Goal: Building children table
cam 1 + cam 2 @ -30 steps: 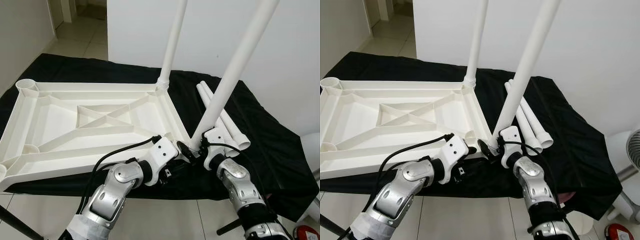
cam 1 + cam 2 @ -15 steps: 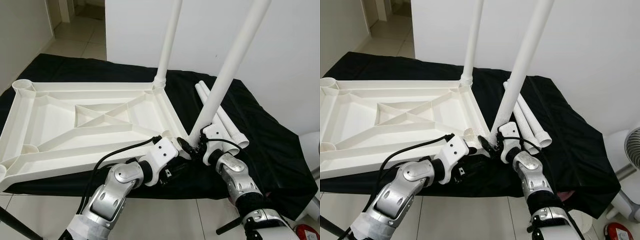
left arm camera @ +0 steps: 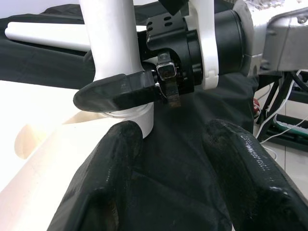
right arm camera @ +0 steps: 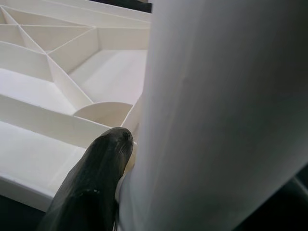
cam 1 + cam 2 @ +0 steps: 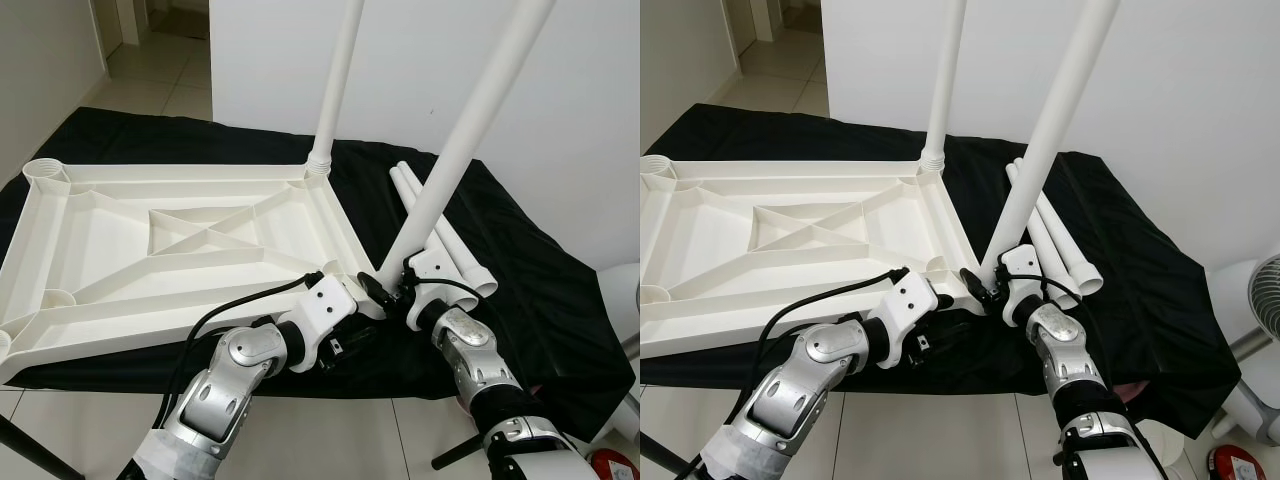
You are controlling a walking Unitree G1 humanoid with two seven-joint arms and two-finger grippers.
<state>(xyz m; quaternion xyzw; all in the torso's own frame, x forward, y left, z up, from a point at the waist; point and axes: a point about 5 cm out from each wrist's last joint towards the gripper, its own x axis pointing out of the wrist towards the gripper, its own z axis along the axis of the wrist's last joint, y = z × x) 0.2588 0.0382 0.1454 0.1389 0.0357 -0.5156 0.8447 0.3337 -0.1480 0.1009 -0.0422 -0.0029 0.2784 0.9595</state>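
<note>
On black cloth, upturned tabletop, tiled floor, white wall

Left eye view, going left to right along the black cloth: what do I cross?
Upturned tabletop → upright leg at its far corner → tilted leg held by the right gripper → loose legs on the black cloth.

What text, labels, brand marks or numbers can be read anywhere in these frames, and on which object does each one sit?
None: no readable text, label, brand or number in any view.
The upturned white tabletop, the upright leg, the leaning leg held by the right pincer, and the spare legs on the black cloth are plain.
The left pincer and both arms carry no legible marking.
</note>
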